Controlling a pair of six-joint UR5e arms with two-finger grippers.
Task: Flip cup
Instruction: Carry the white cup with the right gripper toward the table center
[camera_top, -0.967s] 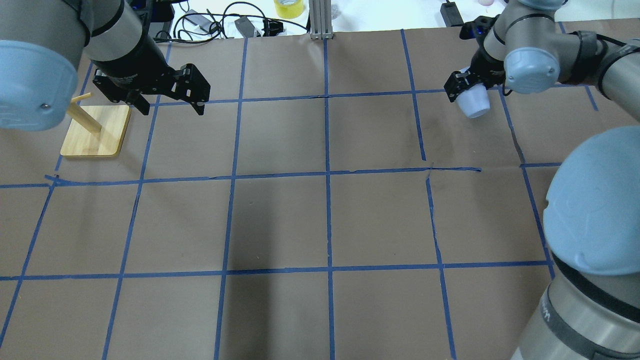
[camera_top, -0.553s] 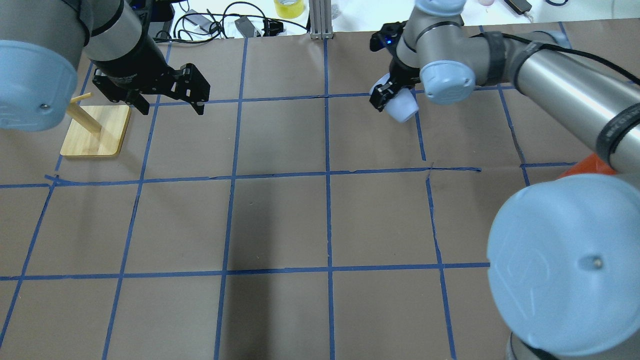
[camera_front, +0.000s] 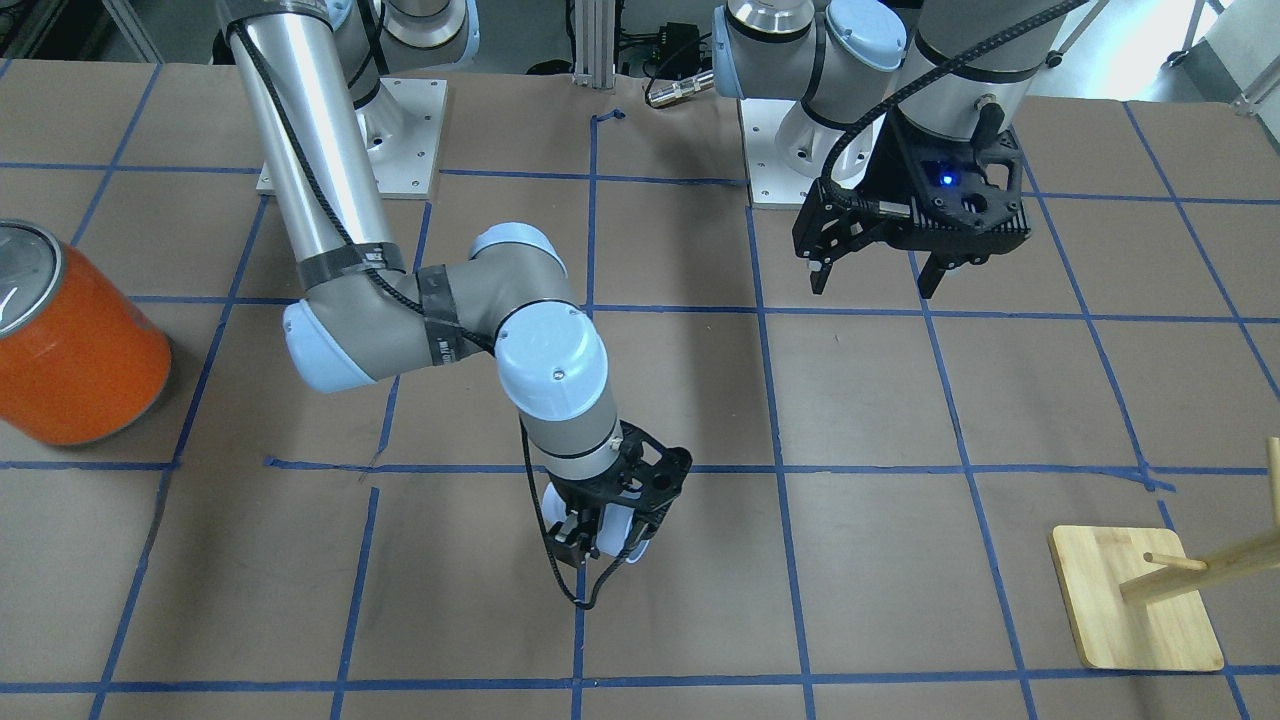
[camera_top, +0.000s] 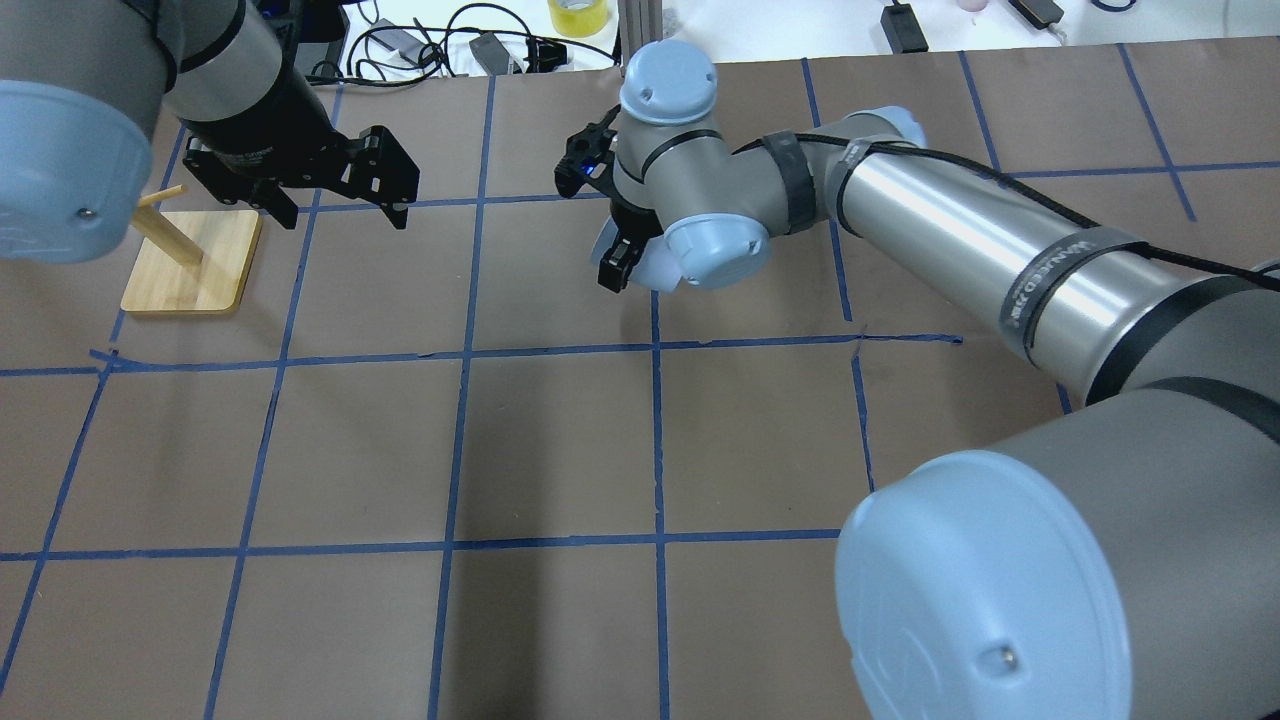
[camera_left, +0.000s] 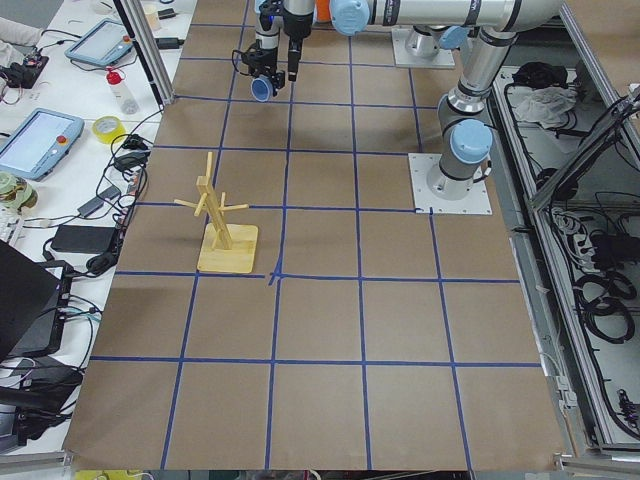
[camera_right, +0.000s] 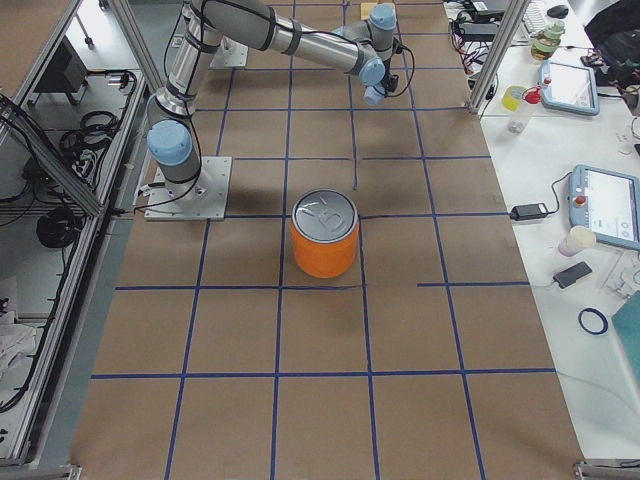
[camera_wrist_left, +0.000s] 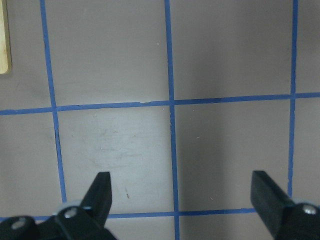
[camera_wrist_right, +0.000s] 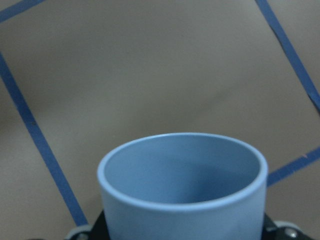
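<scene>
My right gripper (camera_top: 617, 266) is shut on the cup (camera_top: 652, 276), a small pale blue-lavender tumbler, and holds it above the brown paper near the table's middle, on the far side. The wrist joint hides most of the cup from overhead. In the front view the gripper (camera_front: 598, 537) points down with the cup (camera_front: 614, 533) between its fingers. The right wrist view shows the cup's (camera_wrist_right: 182, 185) open rim and bluer inside, with the table beyond. The cup (camera_left: 262, 88) is held off the paper. My left gripper (camera_top: 345, 218) is open and empty, hanging at the far left; the left wrist view (camera_wrist_left: 182, 192) shows bare paper between its fingers.
A wooden peg stand (camera_top: 190, 262) sits at the far left beside my left gripper, also in the front view (camera_front: 1135, 600). A large orange can (camera_front: 75, 340) with a silver top stands on my right side (camera_right: 325, 235). Cables (camera_top: 450, 50) and a yellow tape roll (camera_top: 578, 15) lie beyond the far edge.
My right arm has swept left with the cup, from the far right of the table to near the centre line. The left arm has not moved.
</scene>
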